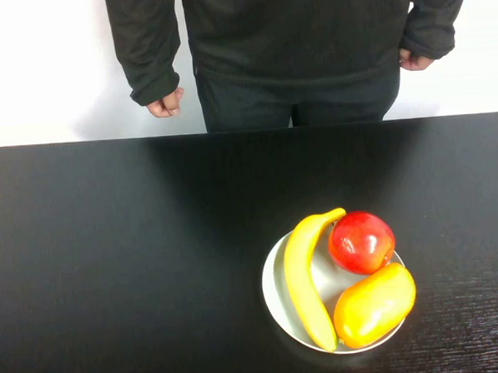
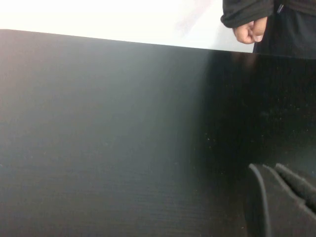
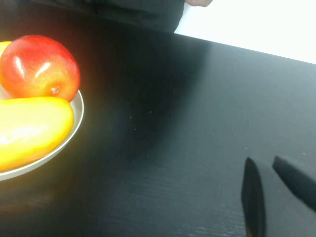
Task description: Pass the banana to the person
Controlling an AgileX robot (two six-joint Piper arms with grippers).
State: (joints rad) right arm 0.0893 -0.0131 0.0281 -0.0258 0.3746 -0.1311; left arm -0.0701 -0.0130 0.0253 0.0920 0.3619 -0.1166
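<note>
The long curved yellow banana [image 1: 305, 277] lies on the left side of the round pale plate [image 1: 273, 295], touching the red apple [image 1: 361, 242] and next to the orange-yellow mango [image 1: 374, 304]. The person in the dark sweatshirt [image 1: 295, 34] stands at the far edge of the black desk [image 1: 119, 260], hands down.

The task is not started, in my judgement. The left tool [image 2: 284, 190] and the right tool [image 3: 276, 190] hold nothing; how far open they are I cannot tell. Next, the right tool, near the plate, should reach the banana and grip its middle.
</note>
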